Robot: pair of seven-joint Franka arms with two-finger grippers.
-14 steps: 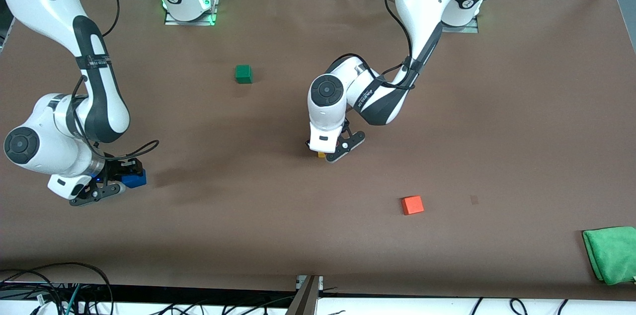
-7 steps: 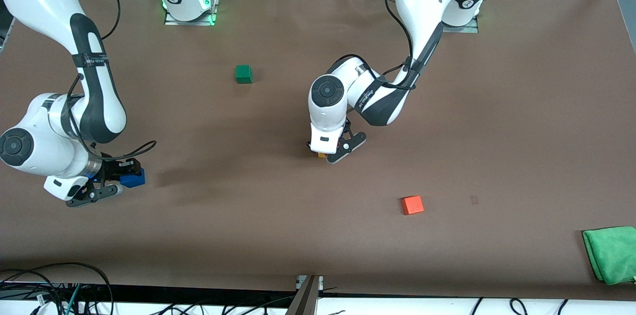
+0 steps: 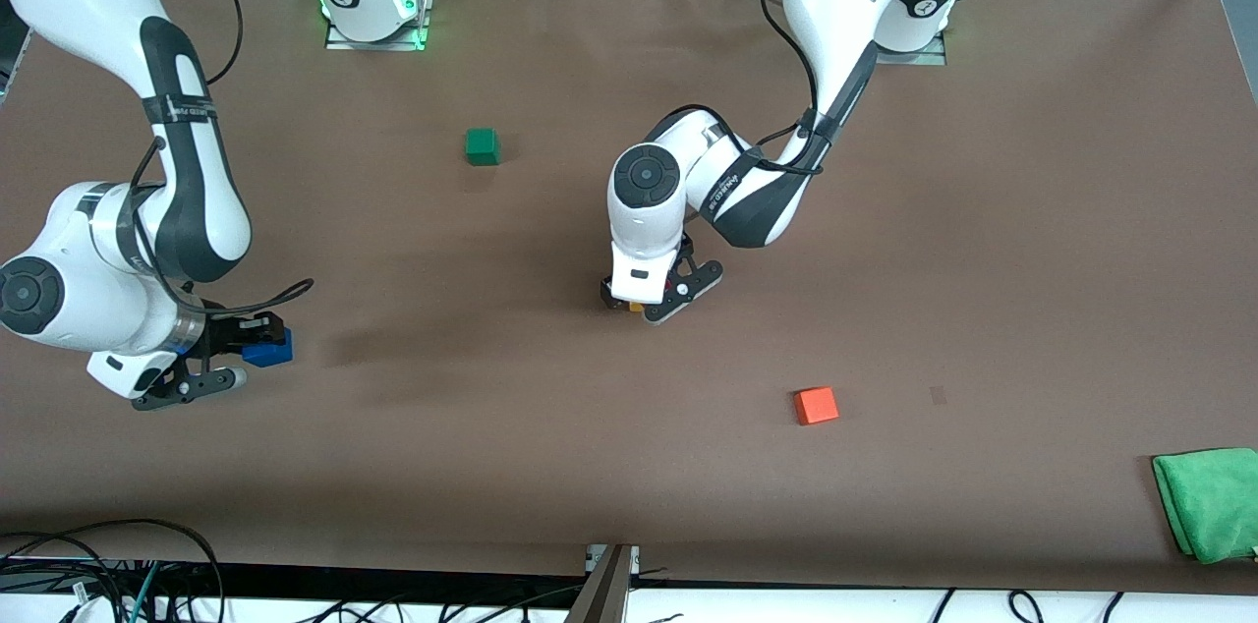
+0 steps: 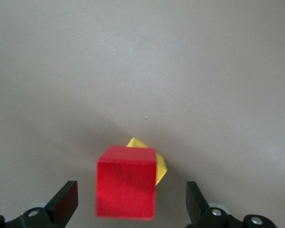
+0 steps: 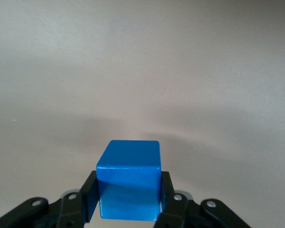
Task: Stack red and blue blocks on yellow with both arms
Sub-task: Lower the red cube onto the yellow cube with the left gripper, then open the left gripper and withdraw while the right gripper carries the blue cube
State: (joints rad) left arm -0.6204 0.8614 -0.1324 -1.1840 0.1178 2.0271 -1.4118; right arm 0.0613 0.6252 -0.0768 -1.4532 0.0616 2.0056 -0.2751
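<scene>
In the left wrist view the red block (image 4: 127, 183) rests on the yellow block (image 4: 160, 165), turned a little against it. My left gripper (image 4: 130, 205) stands open around the red block, its fingers (image 4: 65, 202) clear of both sides. From the front, the left gripper (image 3: 641, 300) is low at mid-table, and its hand hides the red block and all but a sliver of the yellow block (image 3: 637, 308). My right gripper (image 3: 228, 355) is shut on the blue block (image 3: 268, 349), held above the table toward the right arm's end. The blue block (image 5: 129, 185) sits squarely between its pads.
A green cube (image 3: 482, 145) lies nearer the robots' bases. An orange cube (image 3: 816, 405) lies nearer the front camera than the stack. A folded green cloth (image 3: 1209, 503) sits at the front corner on the left arm's end.
My left gripper has opened and let go of the red block, which stays on the yellow one. The right arm has shifted slightly with the blue block still held.
</scene>
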